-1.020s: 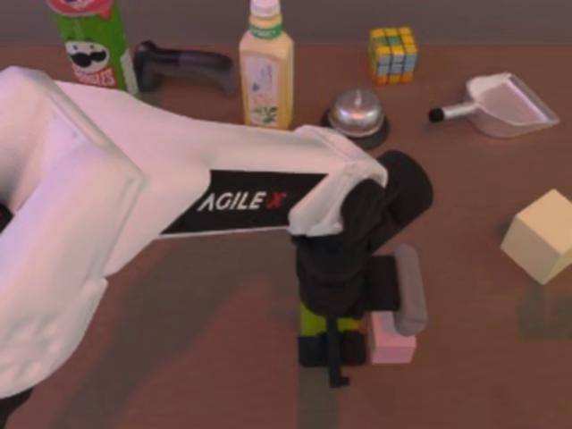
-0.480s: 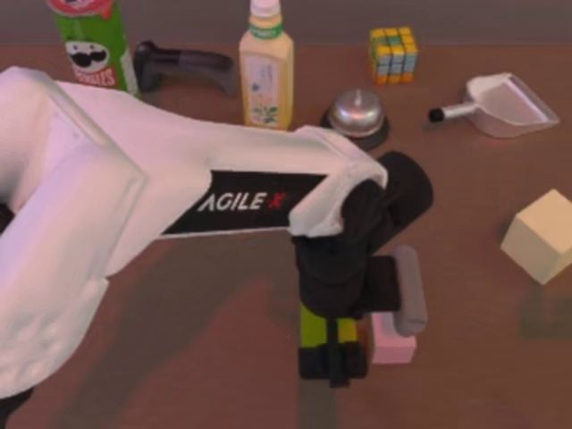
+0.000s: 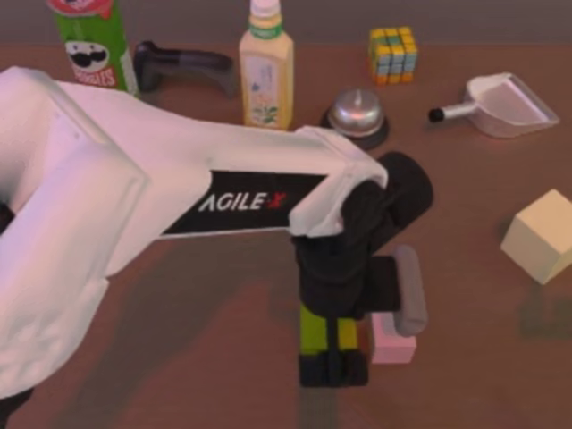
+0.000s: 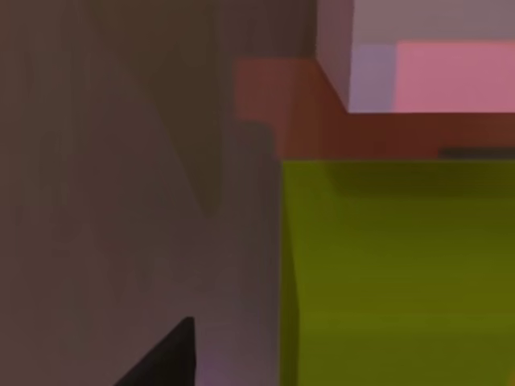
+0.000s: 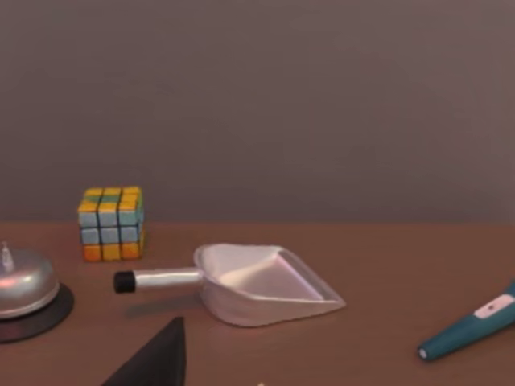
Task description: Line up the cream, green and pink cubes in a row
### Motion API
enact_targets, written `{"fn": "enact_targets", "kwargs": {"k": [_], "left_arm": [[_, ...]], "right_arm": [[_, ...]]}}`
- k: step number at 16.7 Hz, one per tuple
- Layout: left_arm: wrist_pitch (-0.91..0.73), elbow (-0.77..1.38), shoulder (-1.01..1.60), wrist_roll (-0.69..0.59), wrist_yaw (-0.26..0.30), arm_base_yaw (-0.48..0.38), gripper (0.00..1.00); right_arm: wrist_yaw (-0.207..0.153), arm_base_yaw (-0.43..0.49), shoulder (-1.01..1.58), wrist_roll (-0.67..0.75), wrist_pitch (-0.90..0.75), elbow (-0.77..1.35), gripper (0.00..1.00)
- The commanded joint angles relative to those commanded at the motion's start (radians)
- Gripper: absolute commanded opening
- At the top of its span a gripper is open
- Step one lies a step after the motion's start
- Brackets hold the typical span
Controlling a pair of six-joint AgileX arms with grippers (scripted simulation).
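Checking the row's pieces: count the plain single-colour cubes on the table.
3. Green cube under the left arm's jaws, near the front middle; pink cube just to its right; cream cube alone at the right edge. None seems hidden.

The left arm (image 3: 161, 214) carries a black band reading "AGILE X" in white letters. The green can (image 3: 92, 40) shows a moustached face; its lettering is too blurred to read.

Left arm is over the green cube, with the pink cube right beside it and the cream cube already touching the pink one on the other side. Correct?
Not quite: the cream cube is not touching the pink cube; it sits apart, near the table's right edge, as the top view shows. The left gripper is indeed at the green cube, with the pink cube beside it.
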Motion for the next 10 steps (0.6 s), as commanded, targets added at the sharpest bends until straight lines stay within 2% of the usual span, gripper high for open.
{"fn": "enact_targets", "kwargs": {"k": [10], "left_arm": [[-0.240, 0.151, -0.089, -0.001, -0.001, 0.020, 1.00]], "right_arm": [[0.000, 0.000, 0.000, 0.000, 0.000, 0.000, 1.00]]}}
